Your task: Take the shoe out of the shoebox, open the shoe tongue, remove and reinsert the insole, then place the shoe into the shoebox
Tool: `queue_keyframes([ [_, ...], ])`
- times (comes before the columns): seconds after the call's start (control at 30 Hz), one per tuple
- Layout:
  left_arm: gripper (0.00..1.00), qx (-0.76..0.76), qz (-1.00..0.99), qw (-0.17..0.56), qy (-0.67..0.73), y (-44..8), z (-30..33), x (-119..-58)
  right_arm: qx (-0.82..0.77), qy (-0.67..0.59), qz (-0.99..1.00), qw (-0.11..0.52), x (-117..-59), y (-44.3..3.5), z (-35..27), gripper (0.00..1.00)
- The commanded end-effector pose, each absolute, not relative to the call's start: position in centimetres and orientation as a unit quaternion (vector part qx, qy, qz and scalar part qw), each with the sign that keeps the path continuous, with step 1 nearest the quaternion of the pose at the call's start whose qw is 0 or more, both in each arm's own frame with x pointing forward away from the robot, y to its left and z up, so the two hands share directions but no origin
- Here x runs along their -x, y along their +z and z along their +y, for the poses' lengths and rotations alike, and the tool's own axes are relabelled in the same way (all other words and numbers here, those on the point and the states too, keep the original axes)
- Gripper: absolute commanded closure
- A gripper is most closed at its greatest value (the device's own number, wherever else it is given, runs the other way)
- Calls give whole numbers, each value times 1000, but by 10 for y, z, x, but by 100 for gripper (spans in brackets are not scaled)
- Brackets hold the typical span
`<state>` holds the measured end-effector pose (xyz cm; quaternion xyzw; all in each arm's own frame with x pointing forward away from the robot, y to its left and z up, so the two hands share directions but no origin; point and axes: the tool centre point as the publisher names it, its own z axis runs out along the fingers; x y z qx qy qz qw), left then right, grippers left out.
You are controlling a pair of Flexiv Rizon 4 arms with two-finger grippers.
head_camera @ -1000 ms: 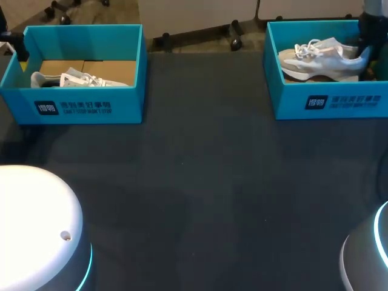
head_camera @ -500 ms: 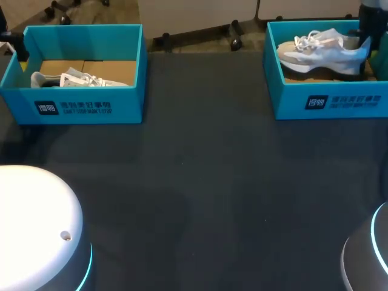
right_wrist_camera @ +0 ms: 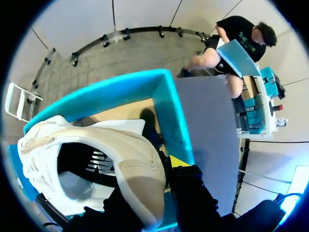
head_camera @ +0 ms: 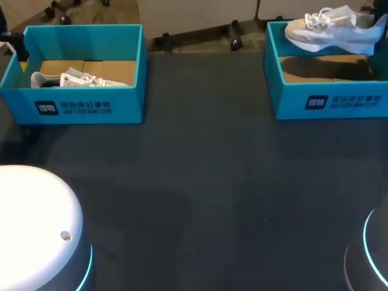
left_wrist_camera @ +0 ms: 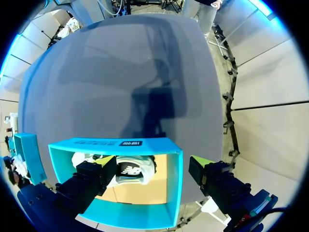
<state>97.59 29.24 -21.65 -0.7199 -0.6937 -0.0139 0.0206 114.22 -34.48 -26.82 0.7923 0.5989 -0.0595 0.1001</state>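
Note:
A white and beige sneaker point(head_camera: 333, 30) hangs above the right teal shoebox point(head_camera: 327, 100), clear of its cardboard floor. My right gripper point(right_wrist_camera: 154, 188) is shut on the heel of this sneaker point(right_wrist_camera: 120, 150), with the right shoebox point(right_wrist_camera: 169, 111) below it. A second white sneaker point(head_camera: 79, 79) lies inside the left teal shoebox point(head_camera: 85, 106). My left gripper point(left_wrist_camera: 152, 164) stands open over the left shoebox point(left_wrist_camera: 120, 143), its fingers spread wide above that second sneaker point(left_wrist_camera: 130, 171) and touching nothing.
The dark table top point(head_camera: 200, 182) stretches between the two boxes. My arms' white bases sit at the near left point(head_camera: 36, 224) and near right point(head_camera: 370, 254) corners.
My right gripper has lifted the sneaker up from the floor of the right shoebox to above its rim. The left arm and the left box have not moved.

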Motion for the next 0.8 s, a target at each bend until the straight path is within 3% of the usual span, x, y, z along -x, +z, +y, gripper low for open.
queue_keyframes([
  [0.03,0,720,-693,21,-15,-216,293,-976,-790,-48,600,118,-1123,-219,-338,100],
  [0.8,0,720,-693,21,-15,-216,293,-976,-791,-18,598,131,-1035,-99,-272,100],
])
